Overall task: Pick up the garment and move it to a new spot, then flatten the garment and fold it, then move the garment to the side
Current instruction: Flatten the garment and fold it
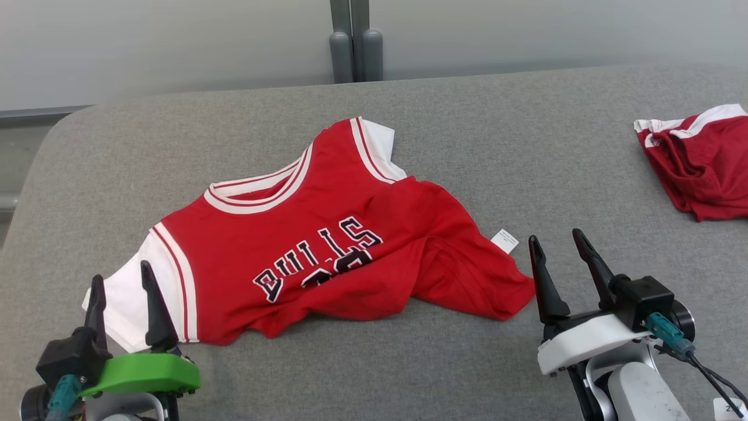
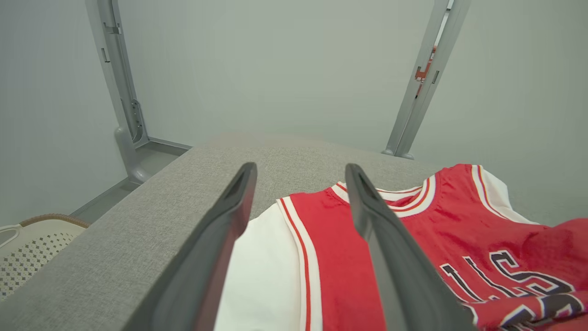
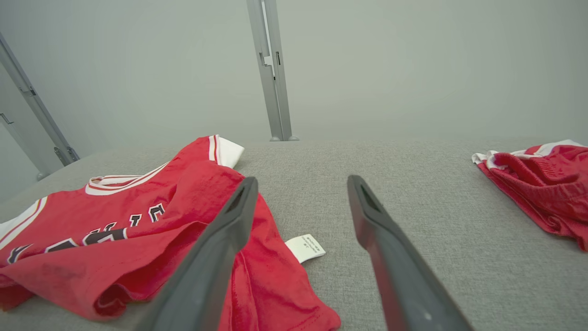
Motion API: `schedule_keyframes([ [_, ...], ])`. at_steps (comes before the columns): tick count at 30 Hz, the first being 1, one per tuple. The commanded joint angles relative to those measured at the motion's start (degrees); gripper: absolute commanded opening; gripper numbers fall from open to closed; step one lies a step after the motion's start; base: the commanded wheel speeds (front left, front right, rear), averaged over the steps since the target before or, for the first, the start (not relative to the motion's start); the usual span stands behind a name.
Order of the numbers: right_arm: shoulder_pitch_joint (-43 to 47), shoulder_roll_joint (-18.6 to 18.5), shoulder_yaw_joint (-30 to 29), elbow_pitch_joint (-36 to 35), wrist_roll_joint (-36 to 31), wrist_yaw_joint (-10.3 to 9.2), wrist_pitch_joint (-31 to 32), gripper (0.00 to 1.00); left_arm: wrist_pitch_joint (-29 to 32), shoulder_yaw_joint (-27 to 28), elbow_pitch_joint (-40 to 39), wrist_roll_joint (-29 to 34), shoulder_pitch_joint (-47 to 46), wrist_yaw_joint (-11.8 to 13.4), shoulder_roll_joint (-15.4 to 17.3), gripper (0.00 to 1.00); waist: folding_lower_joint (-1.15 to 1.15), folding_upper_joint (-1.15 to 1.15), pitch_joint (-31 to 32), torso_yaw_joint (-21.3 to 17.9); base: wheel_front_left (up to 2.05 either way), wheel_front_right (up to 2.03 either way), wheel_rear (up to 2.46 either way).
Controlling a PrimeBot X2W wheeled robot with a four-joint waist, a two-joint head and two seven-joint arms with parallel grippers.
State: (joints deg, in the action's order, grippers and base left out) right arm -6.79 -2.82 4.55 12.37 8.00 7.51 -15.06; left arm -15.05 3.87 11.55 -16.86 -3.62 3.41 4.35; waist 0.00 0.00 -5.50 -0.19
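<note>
A red jersey with white sleeves and black "BULLS" lettering, the garment (image 1: 327, 245), lies crumpled on the grey padded surface, neck toward the far side. Its lower part is bunched and folded over, with a white label (image 1: 504, 240) sticking out at the right. My left gripper (image 1: 120, 280) stands open above the white left sleeve (image 2: 262, 266), nothing between its fingers. At the garment's right hem my right gripper (image 1: 555, 245) is open too, holding nothing. The right wrist view has the garment (image 3: 138, 239) to the left of the fingers and the label (image 3: 305, 248) between them.
A second red and white garment (image 1: 698, 166) lies bunched at the far right edge of the surface (image 1: 526, 146). Grey posts (image 1: 355, 41) stand behind the far edge. A pale perforated basket (image 2: 32, 248) sits on the floor beyond the surface's left edge.
</note>
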Motion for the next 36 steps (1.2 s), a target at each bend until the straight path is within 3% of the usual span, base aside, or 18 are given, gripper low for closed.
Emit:
schedule_keyframes([
  [1, 0.6, -0.1, 0.3, 0.2, 0.6, -0.04, -0.2, 1.0, -0.2, -0.5, -0.8, 0.8, 1.6, -0.5, -0.3, 1.0, 0.0, 0.0, 0.3, 0.3, 0.0, 0.0, 0.0],
  [7, 1.1, -0.1, 5.3, 2.1, 2.4, -0.04, -0.2, 1.0, -0.1, -3.3, -3.4, 0.9, 4.5, -0.6, -1.1, 1.0, 0.0, 0.0, 0.8, 1.9, 0.0, 0.0, 0.0],
  [16, -1.1, -0.2, 19.7, 11.6, 7.9, -0.04, -0.2, 1.0, -0.2, -5.7, -3.4, 0.4, 3.9, -0.4, -1.4, 1.0, 0.0, 0.0, 0.0, 6.9, 0.0, 0.0, 0.0],
  [27, -8.7, -0.2, 23.4, 22.7, 11.2, -0.04, -0.2, 1.0, -0.2, -6.5, -3.7, -0.4, 2.8, 0.4, -1.4, 1.0, 0.0, 0.0, -2.0, 12.6, 0.0, 0.0, 0.0],
  [28, -9.5, -0.2, 23.7, 23.8, 11.2, -0.04, -0.2, 0.94, -0.2, -6.5, -3.7, -0.4, 2.8, 0.5, -1.4, 1.0, 0.0, 0.0, -2.1, 12.9, 0.0, 0.0, 0.0],
  [29, -10.0, -0.2, 23.9, 24.5, 11.5, -0.04, -0.2, 0.47, -0.2, -6.5, -3.7, -0.4, 2.7, 0.4, -1.4, 1.0, 0.0, 0.0, -2.2, 13.0, 0.0, 0.0, 0.0],
  [31, -11.1, -0.2, 24.3, 25.5, 12.0, -0.04, -0.2, 0.0, -0.2, -6.5, -3.6, -0.4, 2.6, 0.5, -1.4, 1.0, 0.0, 0.0, -2.4, 13.2, 0.0, 0.0, 0.0],
  [36, -11.5, -0.2, 23.8, 24.1, 11.8, -0.04, -0.2, 0.0, -0.2, -6.1, -3.9, -0.6, 2.9, 0.9, -1.4, 1.0, 0.0, 0.0, -2.6, 11.2, 0.0, 0.0, 0.0],
])
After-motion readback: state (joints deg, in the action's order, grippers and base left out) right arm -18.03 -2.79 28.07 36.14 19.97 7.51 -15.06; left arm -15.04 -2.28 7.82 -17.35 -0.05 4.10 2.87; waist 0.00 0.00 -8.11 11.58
